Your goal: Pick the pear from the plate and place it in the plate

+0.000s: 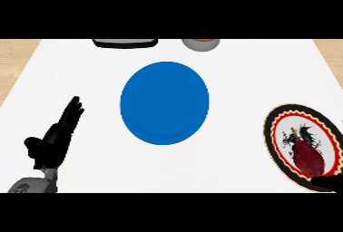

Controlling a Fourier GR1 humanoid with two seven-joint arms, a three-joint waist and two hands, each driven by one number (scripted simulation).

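White counter (pixel 80 59). Blue plate (pixel 164 103) at centre, bare: likely the target. Patterned plate (pixel 276 149) at the right edge carries the pear (pixel 309 156).

Right hand (pixel 327 183) shows only at the plate's near rim; cannot tell its state. Advice: curl round the pear's broad body and lift clear of the rim.

Pear: dark red, lying lengthwise, lighter stem end.

Left hand (pixel 57 136) rests at left, fingers straight and together.

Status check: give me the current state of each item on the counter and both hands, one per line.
Round blue plate: empty, mid-counter.
Patterned plate with red-and-black rim: holds the dark red pear, right edge.
Left hand: open, fingers straight, resting, touching nothing.
Right hand: barely visible at lower right; state unclear.
Grey bowl: far edge, contents unclear.
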